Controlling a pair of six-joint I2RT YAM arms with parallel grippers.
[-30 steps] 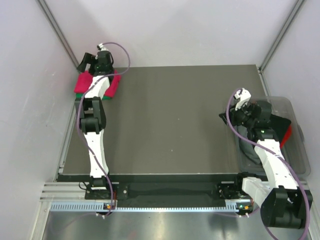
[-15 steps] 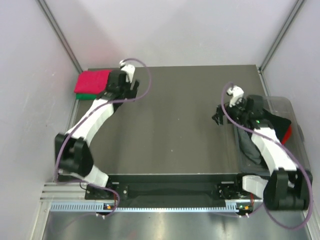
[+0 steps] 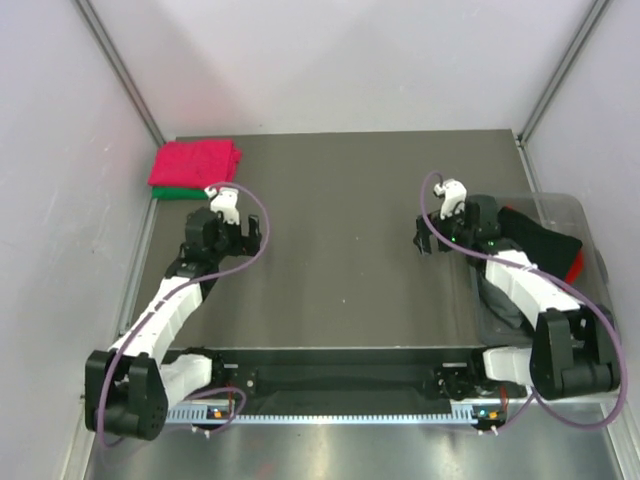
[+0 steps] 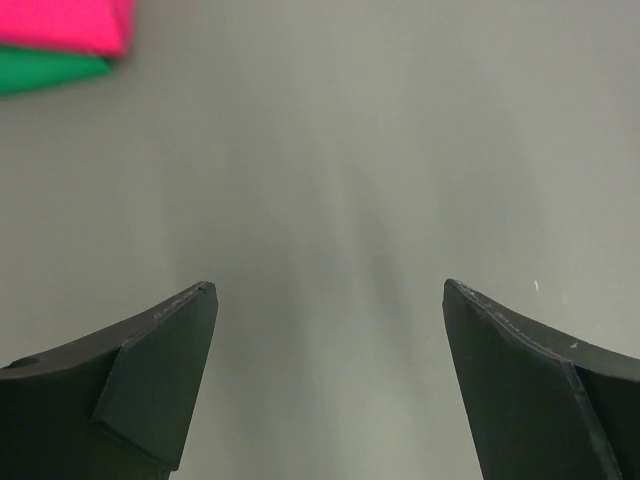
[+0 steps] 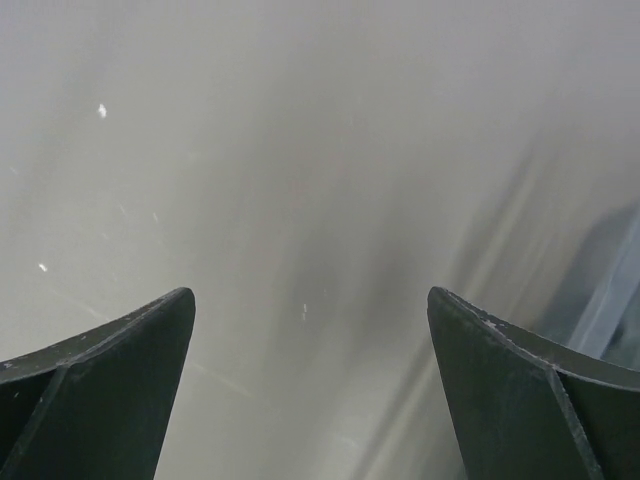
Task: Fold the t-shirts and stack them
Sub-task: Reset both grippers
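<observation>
The t-shirts lie folded in a stack at the table's far left corner, the crimson-pink one [image 3: 195, 161] on top of the green one [image 3: 174, 192]. The left wrist view shows the pink shirt [image 4: 60, 24] and the green shirt [image 4: 45, 70] in its top left corner. My left gripper [image 3: 224, 232] hovers just near of the stack, apart from it. It is open [image 4: 328, 300] over bare table. My right gripper [image 3: 437, 238] is over the table's right part, also open [image 5: 310, 300], with nothing between its fingers.
A clear plastic bin [image 3: 592, 250] stands off the table's right edge, holding dark cloth [image 3: 535, 238] and a red piece [image 3: 573, 272]. Its edge [image 5: 612, 290] shows at the right of the right wrist view. Grey walls close in both sides.
My left arm has drawn back from the stack toward the near side, leaving the shirts there. My right gripper has stayed near the bin's left edge and opened.
</observation>
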